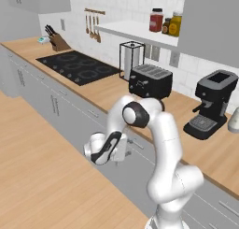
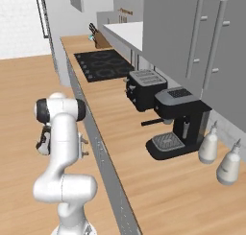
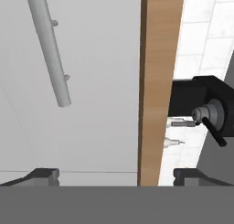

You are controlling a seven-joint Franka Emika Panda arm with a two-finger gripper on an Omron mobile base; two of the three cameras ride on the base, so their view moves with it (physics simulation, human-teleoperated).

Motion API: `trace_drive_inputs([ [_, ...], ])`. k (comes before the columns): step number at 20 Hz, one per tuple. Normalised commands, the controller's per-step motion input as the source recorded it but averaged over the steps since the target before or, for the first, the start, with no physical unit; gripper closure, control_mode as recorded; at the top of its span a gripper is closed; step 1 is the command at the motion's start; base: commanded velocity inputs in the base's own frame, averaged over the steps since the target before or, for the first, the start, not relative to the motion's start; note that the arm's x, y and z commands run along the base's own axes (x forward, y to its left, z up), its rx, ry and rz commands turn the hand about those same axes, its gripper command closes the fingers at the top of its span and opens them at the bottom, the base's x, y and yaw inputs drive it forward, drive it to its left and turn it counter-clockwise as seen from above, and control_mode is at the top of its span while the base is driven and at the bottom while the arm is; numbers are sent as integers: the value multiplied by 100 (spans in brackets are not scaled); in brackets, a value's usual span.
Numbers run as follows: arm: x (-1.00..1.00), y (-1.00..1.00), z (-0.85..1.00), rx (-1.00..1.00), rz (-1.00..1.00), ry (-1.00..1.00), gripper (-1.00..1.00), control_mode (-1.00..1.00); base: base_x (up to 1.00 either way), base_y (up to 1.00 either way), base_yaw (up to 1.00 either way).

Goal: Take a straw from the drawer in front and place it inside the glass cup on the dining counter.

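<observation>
Just ahead of open claw (image 3: 116, 175), drawer (image 3: 91, 104)

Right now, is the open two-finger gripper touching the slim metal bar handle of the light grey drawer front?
Apart. In the hand view the handle lies well beyond the fingertips, with bare grey drawer front between them.

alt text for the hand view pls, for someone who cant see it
The open gripper faces a closed light grey drawer front whose metal bar handle slants across it. Beside it run the wood counter edge and a black coffee machine.
</observation>
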Motion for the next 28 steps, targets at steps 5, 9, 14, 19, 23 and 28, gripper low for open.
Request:
trace_drive_inputs([
  [5, 43, -31, -23, 0, 0, -1, -100, -100, 0, 0, 0],
  [9, 16, -34, -16, 4, 8, -5, -100, -100, 0, 0, 0],
  [14, 8, -28, -15, 5, 11, -8, -100, -100, 0, 0, 0],
  [19, 25, -24, -18, 10, 12, -2, -100, -100, 0, 0, 0],
  [23, 59, -5, -30, 7, 12, 0, -100, -100, 0, 0, 0],
  [28, 55, 0, -42, 1, 11, 0, -100, -100, 0, 0, 0],
])
